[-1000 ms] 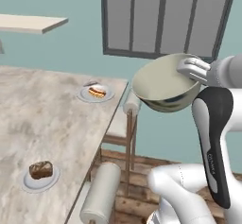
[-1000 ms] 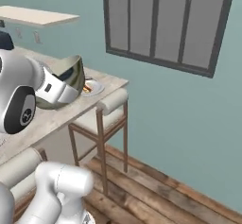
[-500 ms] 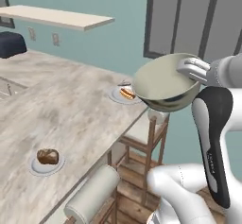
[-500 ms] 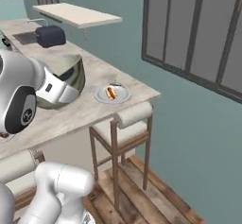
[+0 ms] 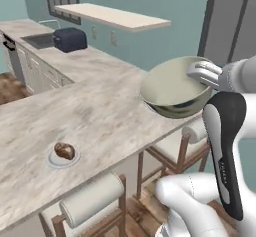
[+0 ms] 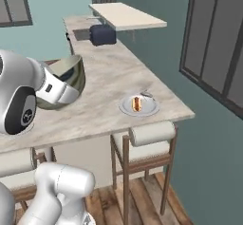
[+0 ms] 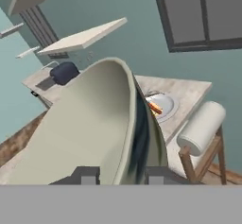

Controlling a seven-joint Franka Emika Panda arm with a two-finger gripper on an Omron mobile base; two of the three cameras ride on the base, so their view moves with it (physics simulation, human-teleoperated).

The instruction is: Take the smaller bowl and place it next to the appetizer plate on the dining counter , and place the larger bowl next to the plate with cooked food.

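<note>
My gripper [image 5: 194, 74] is shut on the rim of a grey-green bowl [image 5: 172, 88] with a pale cream inside, held tilted above the dining counter [image 5: 100, 116] near its edge. No matching bowl is in view, so I cannot tell whether this is the smaller or the larger one. In the hand view the bowl [image 7: 94, 128] stands on edge between the fingertips of the gripper [image 7: 118, 173]. A plate with a brown piece of cooked food [image 5: 63, 153] lies near the counter's front edge. A plate with a hot dog [image 6: 138, 105] lies near the counter's corner, to the right of the bowl [image 6: 66, 77].
Wooden stools with pale cylindrical cushions [image 5: 92, 201] [image 6: 149, 136] stand along the counter's edge. A dark toaster [image 5: 70, 39] and a sink [image 5: 42, 40] sit at the far end. A wall shelf [image 5: 110, 16] hangs above, and dark-framed windows [image 6: 213, 39] are on the right.
The whole scene has shifted in both base views, so the base has turned to the left. The bowl has stayed in the gripper in the same pose.
</note>
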